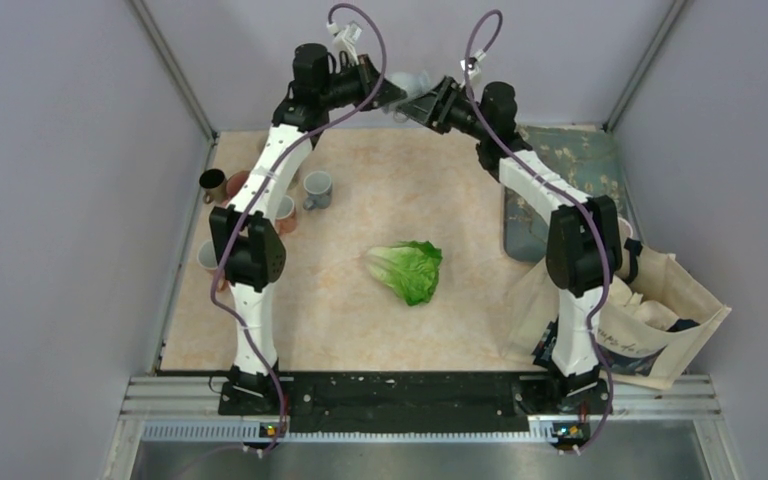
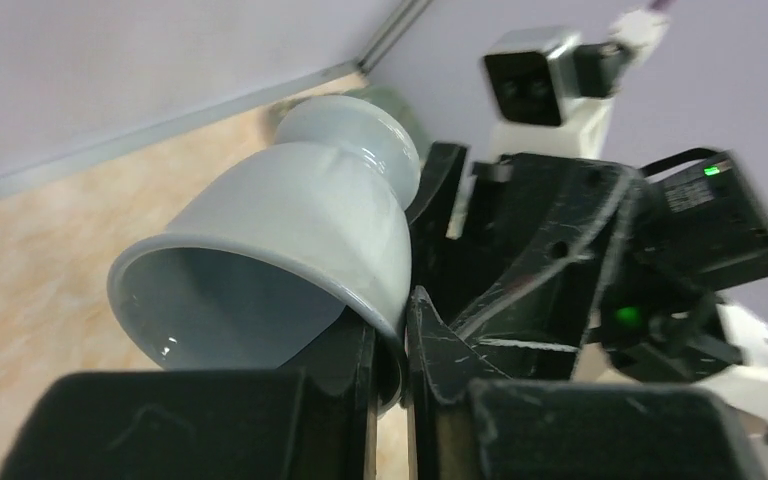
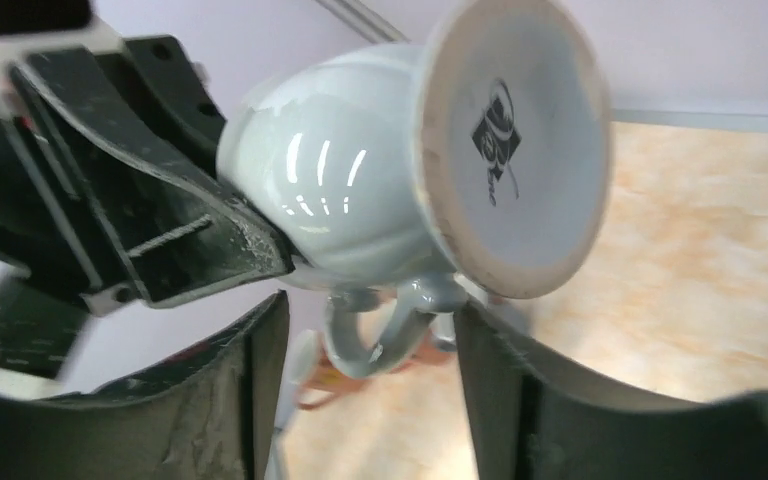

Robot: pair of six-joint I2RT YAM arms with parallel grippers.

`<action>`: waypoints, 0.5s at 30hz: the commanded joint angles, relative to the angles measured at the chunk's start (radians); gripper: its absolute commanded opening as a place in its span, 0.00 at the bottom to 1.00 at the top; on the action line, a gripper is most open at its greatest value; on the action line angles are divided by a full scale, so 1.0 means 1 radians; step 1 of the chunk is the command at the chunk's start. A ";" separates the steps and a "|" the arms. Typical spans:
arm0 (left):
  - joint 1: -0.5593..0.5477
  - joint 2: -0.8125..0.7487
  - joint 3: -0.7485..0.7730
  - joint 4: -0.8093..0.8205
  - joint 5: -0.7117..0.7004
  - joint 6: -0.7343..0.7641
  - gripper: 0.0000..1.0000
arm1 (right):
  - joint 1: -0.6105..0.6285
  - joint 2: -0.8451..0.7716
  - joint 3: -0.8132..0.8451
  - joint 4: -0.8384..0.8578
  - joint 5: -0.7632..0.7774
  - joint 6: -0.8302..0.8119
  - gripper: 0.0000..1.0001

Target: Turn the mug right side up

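Green leafy lettuce (image 1: 408, 270) lies on the middle of the beige table (image 1: 340, 330). Beyond it, near the far wall, the left gripper (image 2: 390, 345) pinches the rim of a pale grey ceramic mug (image 2: 295, 225), which is tipped sideways in the air. The right gripper (image 3: 370, 360) is spread around its handle.

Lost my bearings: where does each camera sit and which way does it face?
Top external: above and behind the bases, looking down on the table; both arms show, meeting at the mug by the far wall.
Left wrist: on the left arm, looking along the left gripper, shut on the mug's rim, toward the right arm.
Right wrist: looking past the open right gripper at the mug's foot and handle, the left gripper beyond.
Shared: both wrist views show the mug from opposite ends.
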 commanded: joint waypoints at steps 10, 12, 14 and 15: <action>0.020 -0.164 0.047 -0.798 -0.162 0.909 0.00 | -0.016 -0.214 0.042 -0.538 0.239 -0.609 0.85; 0.019 -0.197 0.009 -0.941 -0.176 1.056 0.00 | -0.028 -0.229 0.051 -0.574 0.275 -0.636 0.85; 0.018 -0.208 -0.022 -1.083 -0.216 1.223 0.00 | -0.040 -0.244 0.061 -0.613 0.324 -0.658 0.85; 0.017 -0.211 -0.039 -1.152 -0.249 1.279 0.00 | -0.048 -0.254 0.061 -0.626 0.351 -0.666 0.85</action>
